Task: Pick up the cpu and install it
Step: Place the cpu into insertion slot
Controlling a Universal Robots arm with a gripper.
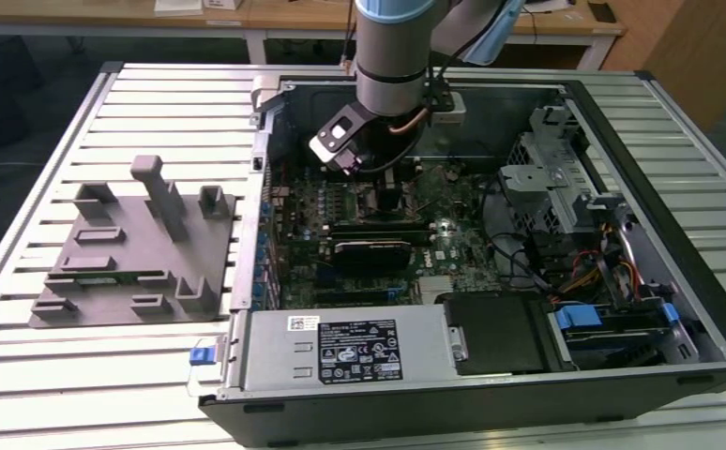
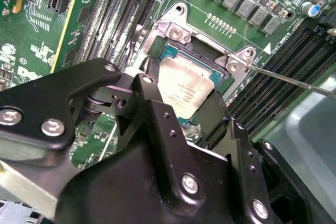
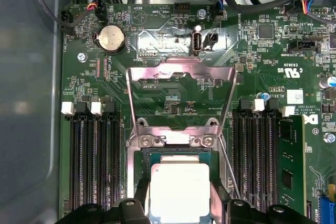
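ok so the gripper [image 3: 179,205] has its jaws pinching the cpu [image 3: 179,184] by two opposite edges, lower middle of the frame in the first wrist view. The chip's square, so there's no long axis to worry about. It lies flat, dead between the jaws, right on the socket [image 2: 202,51]; can't tell if it's fully seated. That view shows the load plate [image 3: 181,77] flipped open, the second wrist view adds the thin lever [image 2: 294,80] at the right, and the exterior view has the arm [image 1: 395,47] reaching into the case [image 1: 463,412] on the tabletop [image 1: 37,394]
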